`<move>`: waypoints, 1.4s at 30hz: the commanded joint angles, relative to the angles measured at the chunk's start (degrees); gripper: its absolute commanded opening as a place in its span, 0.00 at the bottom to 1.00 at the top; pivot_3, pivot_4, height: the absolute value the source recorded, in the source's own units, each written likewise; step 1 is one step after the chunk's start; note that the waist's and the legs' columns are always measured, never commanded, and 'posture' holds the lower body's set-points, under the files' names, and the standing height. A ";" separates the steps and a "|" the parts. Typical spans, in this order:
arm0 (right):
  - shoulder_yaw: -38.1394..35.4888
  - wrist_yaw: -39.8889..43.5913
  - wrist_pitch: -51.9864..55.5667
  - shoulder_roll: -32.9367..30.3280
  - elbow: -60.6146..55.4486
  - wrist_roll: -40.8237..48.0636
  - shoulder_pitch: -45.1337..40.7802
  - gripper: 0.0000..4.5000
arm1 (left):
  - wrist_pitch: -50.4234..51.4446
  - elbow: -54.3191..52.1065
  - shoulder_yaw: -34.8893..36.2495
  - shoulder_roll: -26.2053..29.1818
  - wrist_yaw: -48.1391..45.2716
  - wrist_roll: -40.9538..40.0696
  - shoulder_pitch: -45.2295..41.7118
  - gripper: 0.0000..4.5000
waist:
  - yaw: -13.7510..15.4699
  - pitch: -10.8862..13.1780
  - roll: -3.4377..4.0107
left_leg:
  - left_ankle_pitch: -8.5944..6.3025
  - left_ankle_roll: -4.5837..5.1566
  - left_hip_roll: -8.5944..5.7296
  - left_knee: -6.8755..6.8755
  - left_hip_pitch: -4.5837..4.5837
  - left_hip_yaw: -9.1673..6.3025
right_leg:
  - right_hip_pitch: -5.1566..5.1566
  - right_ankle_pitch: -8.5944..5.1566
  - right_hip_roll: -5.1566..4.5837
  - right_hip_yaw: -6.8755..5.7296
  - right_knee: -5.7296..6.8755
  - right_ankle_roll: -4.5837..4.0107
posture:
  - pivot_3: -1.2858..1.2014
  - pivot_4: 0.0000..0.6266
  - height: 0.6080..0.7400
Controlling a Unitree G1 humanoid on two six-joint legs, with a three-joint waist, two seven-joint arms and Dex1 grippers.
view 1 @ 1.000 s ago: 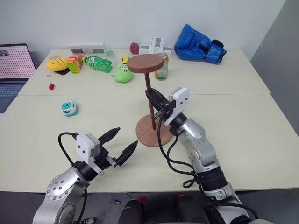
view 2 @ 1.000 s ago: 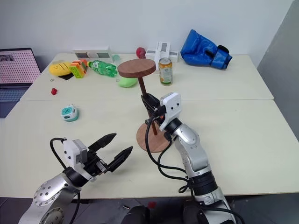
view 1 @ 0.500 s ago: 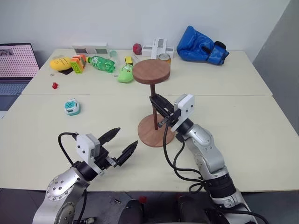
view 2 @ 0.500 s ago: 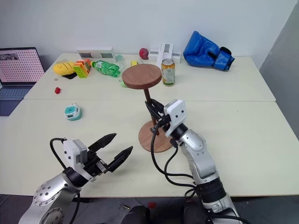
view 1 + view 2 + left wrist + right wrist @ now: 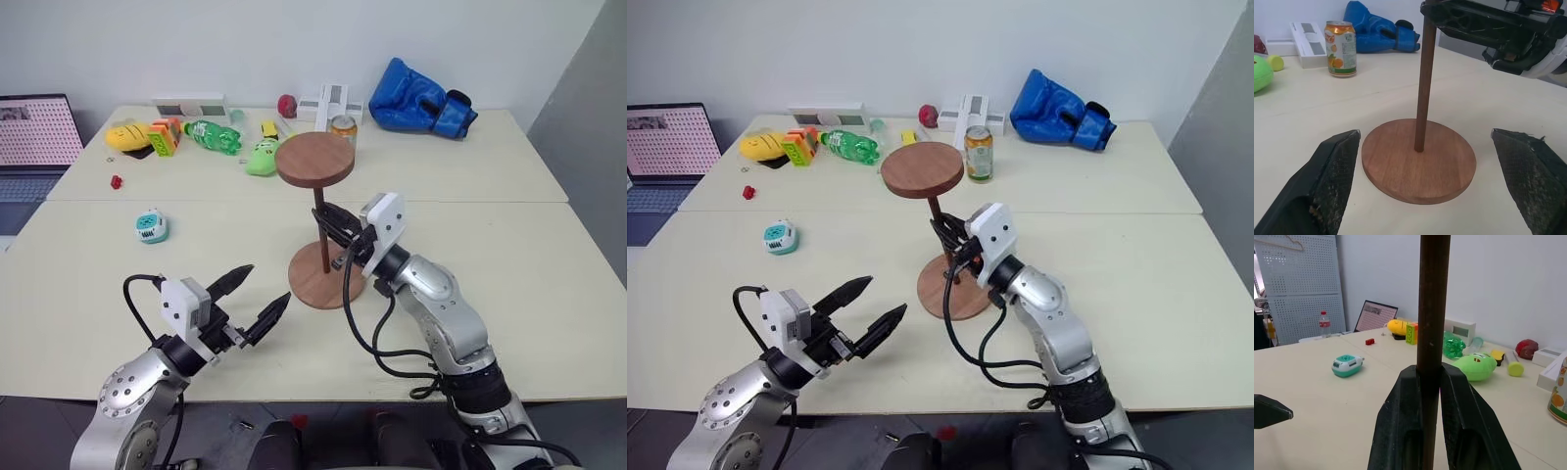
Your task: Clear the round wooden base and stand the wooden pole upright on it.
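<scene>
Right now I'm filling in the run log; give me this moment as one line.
right gripper: shut on pole | pole: upright, foot on base | left gripper: open, apart from base

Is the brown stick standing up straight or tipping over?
Standing up straight. The wooden pole rises from the middle of the round wooden base, its small disc on top, with the right gripper shut around it.

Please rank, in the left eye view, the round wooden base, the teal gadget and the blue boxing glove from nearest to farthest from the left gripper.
1. The round wooden base, just right of the left gripper.
2. The teal gadget, farther back, leftward.
3. The blue boxing glove, far back right.
</scene>
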 commanded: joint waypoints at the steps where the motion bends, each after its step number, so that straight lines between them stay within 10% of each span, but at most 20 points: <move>1: 1.10 0.65 8.35 -3.39 3.54 -1.42 2.49 0.04 | -1.02 -1.15 -0.31 -0.28 0.09 0.06 -0.28 1.00 | 0.01 0.01 0.02 | -0.01 0.00 0.00 -0.05 0.18 -0.01 | 0.20 -0.01 0.00 -0.02 -0.09 0.00 | 0.52 0.24 1.00; 30: -1.97 1.98 25.20 -8.63 -7.89 8.25 -4.28 0.04 | -3.76 2.42 -2.67 -2.28 -0.60 2.09 -2.75 1.00 | 0.23 -0.29 0.11 | -0.03 0.01 0.01 -0.49 0.57 -0.12 | 0.80 -0.01 -0.02 -0.13 -0.88 0.01 | 0.52 0.24 1.00; 42: -3.82 3.61 32.02 -10.84 -8.27 11.00 -7.92 0.66 | -4.31 3.42 -3.50 -2.72 -1.16 2.27 -3.58 1.00 | 0.20 0.32 0.03 | -0.01 -0.02 0.03 -0.53 -0.61 -0.12 | -0.43 0.01 -0.03 -0.14 -0.79 -0.01 | 0.52 0.24 1.00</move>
